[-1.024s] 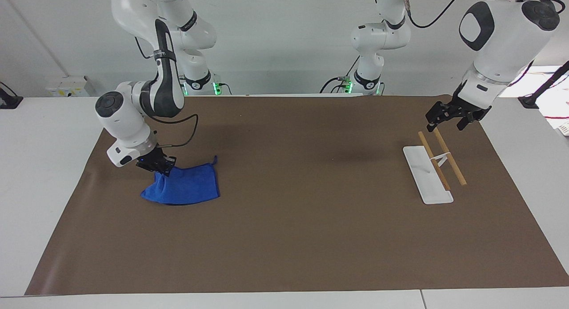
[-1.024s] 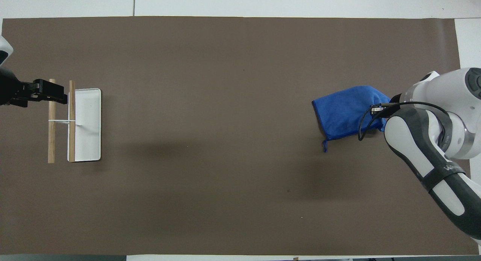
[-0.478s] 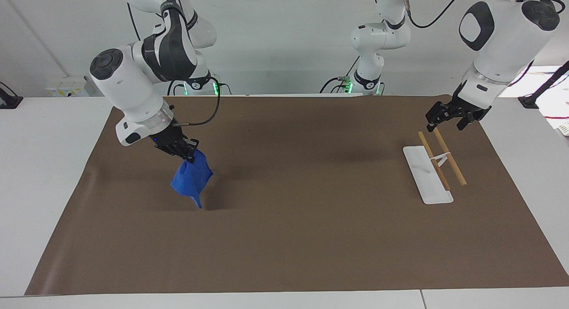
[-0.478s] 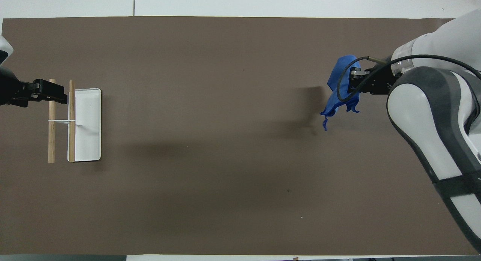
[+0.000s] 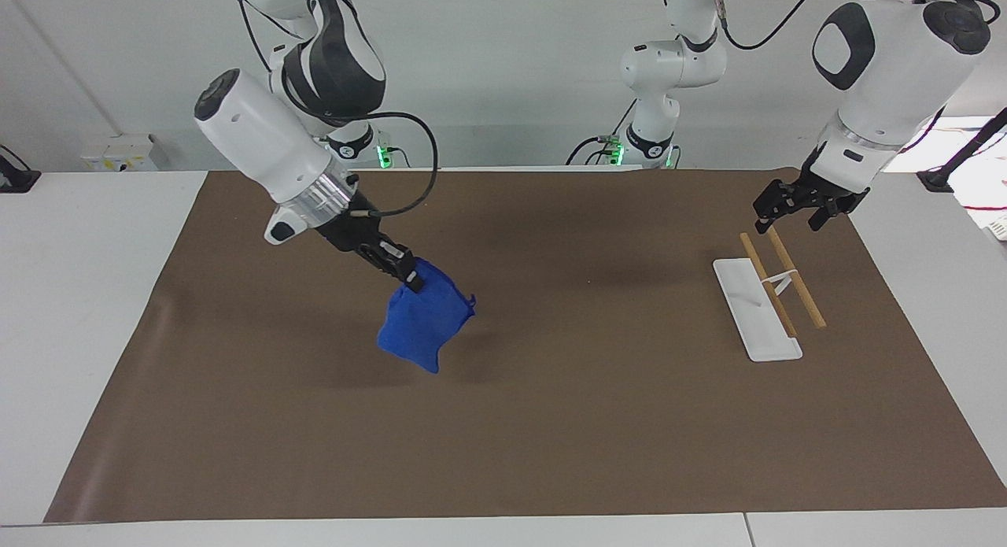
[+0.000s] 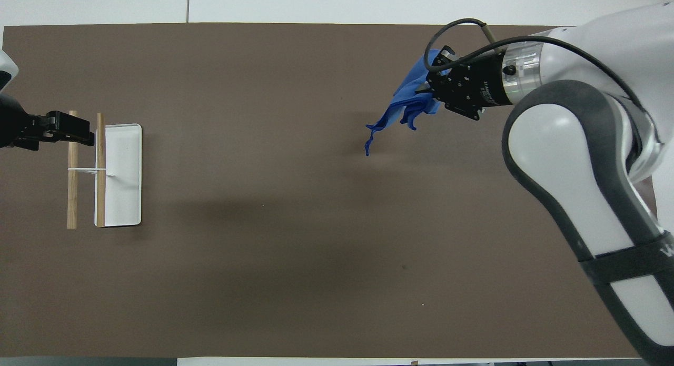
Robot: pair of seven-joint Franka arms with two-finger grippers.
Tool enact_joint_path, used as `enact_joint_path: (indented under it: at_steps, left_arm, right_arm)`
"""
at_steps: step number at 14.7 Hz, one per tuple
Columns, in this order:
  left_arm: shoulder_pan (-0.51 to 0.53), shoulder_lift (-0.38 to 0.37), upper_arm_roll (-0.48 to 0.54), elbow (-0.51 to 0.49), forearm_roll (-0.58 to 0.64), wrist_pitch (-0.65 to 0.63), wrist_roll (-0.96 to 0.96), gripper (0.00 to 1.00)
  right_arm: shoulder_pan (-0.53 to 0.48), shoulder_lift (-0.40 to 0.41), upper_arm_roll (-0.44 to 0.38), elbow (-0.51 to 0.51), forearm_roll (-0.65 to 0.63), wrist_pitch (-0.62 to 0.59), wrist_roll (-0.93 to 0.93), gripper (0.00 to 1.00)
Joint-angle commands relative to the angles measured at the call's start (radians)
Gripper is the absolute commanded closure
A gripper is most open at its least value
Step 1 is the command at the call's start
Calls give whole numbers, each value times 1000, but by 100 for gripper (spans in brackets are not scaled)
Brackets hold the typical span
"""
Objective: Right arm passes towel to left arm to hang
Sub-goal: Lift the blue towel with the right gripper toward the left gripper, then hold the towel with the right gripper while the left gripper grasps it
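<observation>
right pincer (image 5: 411,280) pinching towel (image 5: 425,323) aloft | brown mat (image 5: 551,421) | white wall (image 5: 503,75)

Bright blue towel (image 5: 425,321), bunched and dangling clear of the mat, loop tab (image 6: 367,147) trailing.

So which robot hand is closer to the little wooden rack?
Left. The left gripper hovers right over the rack's wooden bars. The right gripper is up over the mat's middle, holding the towel.

One towel (image 5: 425,320), one rack (image 5: 759,307) with two wooden bars (image 5: 796,278), two arms (image 5: 267,149).
</observation>
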Motion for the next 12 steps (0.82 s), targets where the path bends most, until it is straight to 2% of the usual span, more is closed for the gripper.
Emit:
enact_joint_path:
  at_steps: [1, 4, 9, 11, 12]
  left_arm:
    - [4, -13, -2, -13, 19, 3, 9, 0]
    - [-2, -13, -2, -13, 18, 3, 9, 0]
    - [-9, -14, -5, -15, 18, -14, -2, 0]
    - [-17, -13, -7, -15, 9, 8, -84, 0]
    - [-32, -11, -8, -16, 4, 33, -185, 0]
  right_arm:
    - [80, 23, 0, 15, 102, 123, 167, 100]
    - [153, 30, 0, 6, 226, 254, 328, 100]
    - [248, 38, 0, 1, 257, 377, 526, 100]
    - [275, 43, 0, 4, 320, 424, 554, 100]
    - [294, 43, 0, 4, 335, 440, 557, 100]
